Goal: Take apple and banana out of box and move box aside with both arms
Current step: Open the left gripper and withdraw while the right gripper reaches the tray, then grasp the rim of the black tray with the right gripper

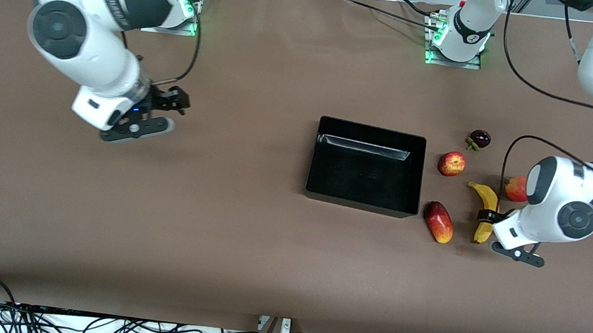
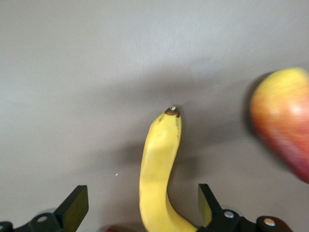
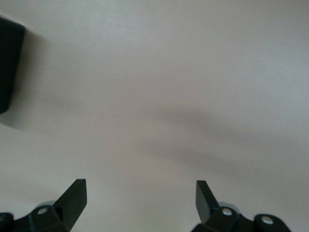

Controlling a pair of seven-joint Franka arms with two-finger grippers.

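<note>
The black box (image 1: pixel 364 165) stands open and empty in the middle of the table. The yellow banana (image 1: pixel 485 212) lies on the table beside it, toward the left arm's end. The red apple with yellow streaks (image 1: pixel 451 163) lies by the box, farther from the front camera than the banana. My left gripper (image 1: pixel 487 216) is low over the banana's middle, open, with a finger on each side. In the left wrist view the banana (image 2: pixel 159 164) runs between the fingers of that gripper (image 2: pixel 143 205). My right gripper (image 1: pixel 176 101) is open and empty over bare table toward the right arm's end, and it shows in the right wrist view (image 3: pixel 140 195).
A long red and yellow fruit (image 1: pixel 438 221) lies by the box's near corner. A dark purple fruit (image 1: pixel 480 138) lies past the apple. Another red fruit (image 1: pixel 516 189) is partly hidden by the left arm. A red-yellow fruit (image 2: pixel 285 121) lies close to the banana. The box corner (image 3: pixel 9 67) shows in the right wrist view.
</note>
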